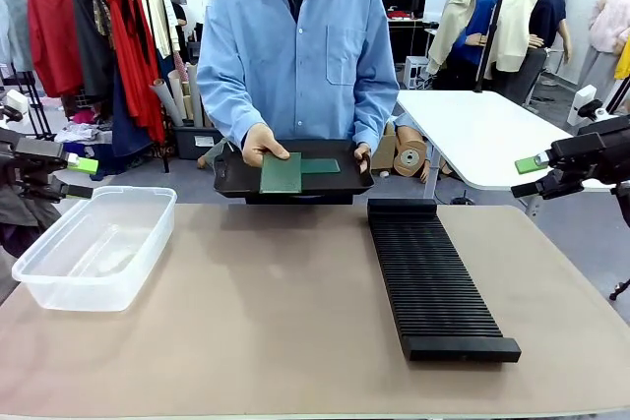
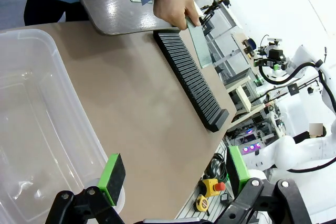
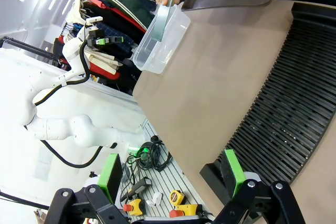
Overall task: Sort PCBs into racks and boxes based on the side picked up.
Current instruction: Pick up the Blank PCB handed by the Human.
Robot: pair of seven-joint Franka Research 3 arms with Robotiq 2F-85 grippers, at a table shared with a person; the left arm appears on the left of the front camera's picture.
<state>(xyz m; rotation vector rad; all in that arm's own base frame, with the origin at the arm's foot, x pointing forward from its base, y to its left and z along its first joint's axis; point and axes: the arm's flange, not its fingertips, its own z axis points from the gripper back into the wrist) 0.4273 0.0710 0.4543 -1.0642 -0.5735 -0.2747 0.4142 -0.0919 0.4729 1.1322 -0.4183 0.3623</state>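
Observation:
A person across the table holds a flat black tray point(image 1: 231, 182) above the far edge. On it lie two green PCBs. The person's hand point(image 1: 262, 143) tilts up the paler PCB point(image 1: 281, 172), and the darker PCB point(image 1: 321, 165) lies flat beside it. The clear box point(image 1: 96, 243) stands empty at the left, and the black slotted rack point(image 1: 433, 277) runs down the right half. My left gripper point(image 1: 79, 176) hovers open above the box. My right gripper point(image 1: 527, 174) hangs open off the table's right side. The left wrist view shows my left gripper point(image 2: 173, 174) above the box point(image 2: 37, 129), and the right wrist view shows my right gripper point(image 3: 170, 174) near the rack point(image 3: 283, 108).
The tan table top point(image 1: 276, 312) lies bare between box and rack. A white table point(image 1: 482, 135) stands behind at the right, and a clothes rail point(image 1: 89, 36) at the back left. Cardboard rolls point(image 1: 404, 154) lie on the floor behind the tray.

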